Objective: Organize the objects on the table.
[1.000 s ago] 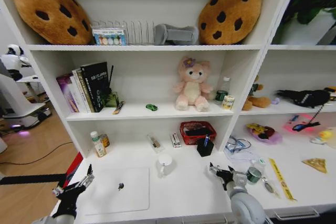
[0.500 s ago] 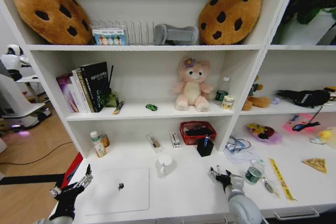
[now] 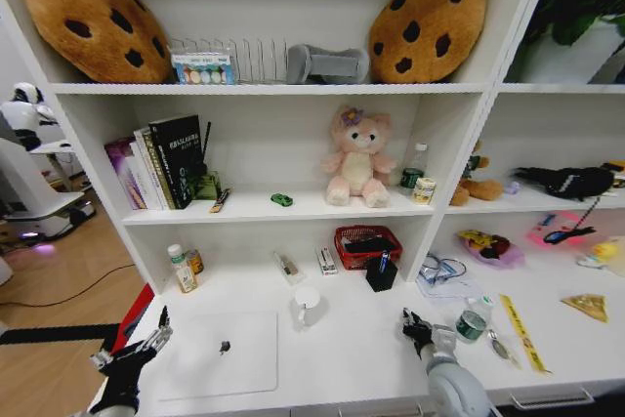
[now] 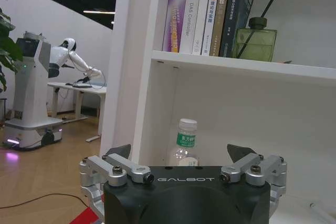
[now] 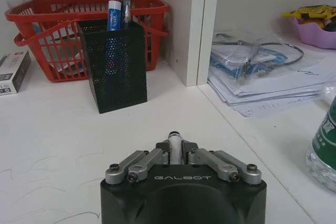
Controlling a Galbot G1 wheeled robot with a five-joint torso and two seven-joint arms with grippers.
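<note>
My right gripper (image 3: 417,327) hovers low over the white table (image 3: 342,358), right of centre. In the right wrist view it (image 5: 176,145) is shut on a slim pen whose silver tip (image 5: 175,136) pokes out between the fingers. Ahead of it stands a black mesh pen holder (image 5: 114,66) with a blue pen (image 5: 114,14) inside. My left gripper (image 3: 132,351) hangs open off the table's left front corner, beside the closed silver laptop (image 3: 220,363). A small dark logo is on the laptop. A white cup (image 3: 307,302) stands mid-table.
A red basket (image 3: 366,244) sits behind the pen holder. A small bottle (image 3: 471,321) stands just right of my right gripper, with a yellow ruler (image 3: 520,332) beyond. A bottle and a can stand at the back left. Papers (image 5: 262,74) lie past the shelf upright.
The right gripper's fingers have gone from spread to shut, and it has shifted a little to the right. The left gripper has stayed at about the same height.
</note>
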